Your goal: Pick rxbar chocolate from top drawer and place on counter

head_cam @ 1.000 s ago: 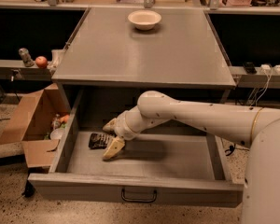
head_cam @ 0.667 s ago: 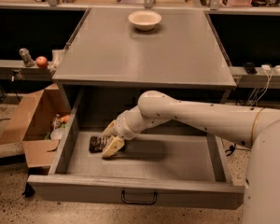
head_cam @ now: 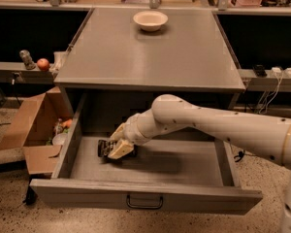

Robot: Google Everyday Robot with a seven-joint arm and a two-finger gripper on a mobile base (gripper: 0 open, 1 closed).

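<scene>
The top drawer is pulled fully open under the counter. The rxbar chocolate, a small dark bar, lies at the left of the drawer floor. My gripper reaches down into the drawer from the right. Its cream fingers are closed around the middle of the bar, low over the drawer floor. My arm hides most of the bar's right half.
A cream bowl stands at the back of the counter. An open brown cardboard box with small items sits on the floor left of the drawer. An apple rests on a side shelf at left. My white arm spans the drawer's right half.
My gripper has shifted slightly up, closing onto the bar. The bar has barely moved on the drawer floor.
</scene>
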